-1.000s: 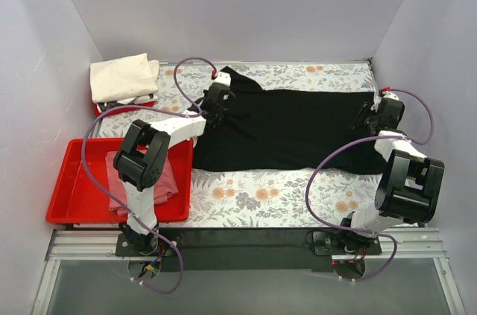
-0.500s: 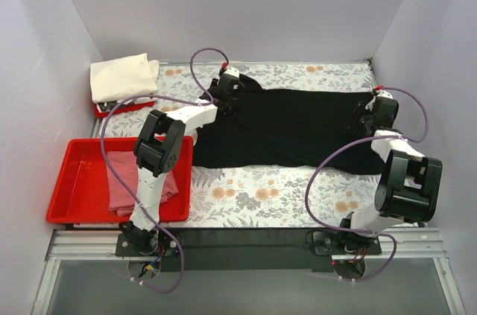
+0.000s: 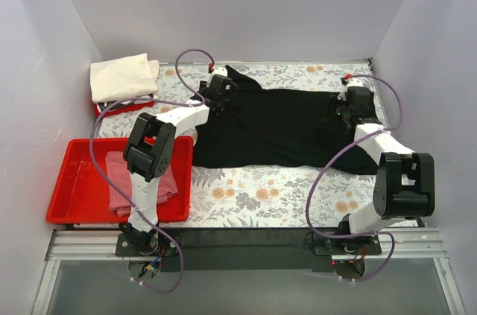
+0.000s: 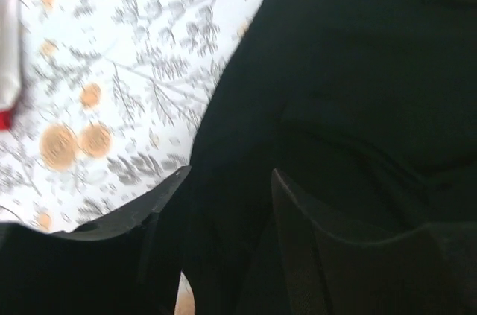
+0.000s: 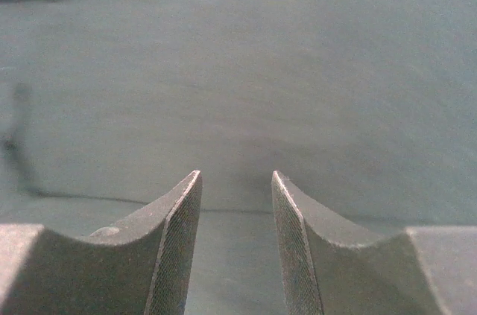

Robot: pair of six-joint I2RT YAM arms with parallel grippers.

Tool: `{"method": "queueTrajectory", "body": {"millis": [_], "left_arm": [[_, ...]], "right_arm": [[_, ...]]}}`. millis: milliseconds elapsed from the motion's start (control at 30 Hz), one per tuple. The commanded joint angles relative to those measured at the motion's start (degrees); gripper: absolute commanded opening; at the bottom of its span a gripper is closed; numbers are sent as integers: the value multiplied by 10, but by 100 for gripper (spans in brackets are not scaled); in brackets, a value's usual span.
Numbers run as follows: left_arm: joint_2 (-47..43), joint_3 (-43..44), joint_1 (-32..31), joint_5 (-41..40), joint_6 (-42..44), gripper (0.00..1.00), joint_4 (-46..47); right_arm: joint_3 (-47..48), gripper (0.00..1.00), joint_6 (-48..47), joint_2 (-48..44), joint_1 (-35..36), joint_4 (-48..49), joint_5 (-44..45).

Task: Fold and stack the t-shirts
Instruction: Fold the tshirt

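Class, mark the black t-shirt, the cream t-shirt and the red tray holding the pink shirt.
black t-shirt (image 3: 283, 125), top view, middle of its body
cream t-shirt (image 3: 119, 77), top view, middle of the folded top
red tray (image 3: 77, 181), top view, bare floor near its left wall

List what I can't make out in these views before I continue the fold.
Pink shirt: top view, the left arm covers its middle; folded or bunched, unclear.
Black shirt, right end: top view, the right arm hides its edge.
Left jaws: left wrist view, black on black and blurred; cloth between them or not, unclear.
Right wrist view: cloth fills the frame; which part of the shirt, unclear.
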Motion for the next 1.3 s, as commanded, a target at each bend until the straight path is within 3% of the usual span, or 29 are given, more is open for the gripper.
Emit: {"method": "queueTrajectory", "body": {"millis": [0, 200, 467, 600, 1267], "left_arm": [[-80, -72, -1, 62, -86, 43, -10], [-144, -165, -4, 151, -148, 41, 44], [-147, -217, -8, 155, -157, 40, 60], [-150, -233, -8, 149, -161, 40, 60], [-169, -257, -8, 153, -162, 39, 60]], "right_arm": [[66, 38, -16, 14, 55, 15, 3], [169, 36, -16, 110, 153, 16, 2], [367, 34, -8, 299, 222, -14, -19], [424, 34, -12, 349, 244, -35, -16], [429, 34, -27, 397, 282, -72, 26]]}}
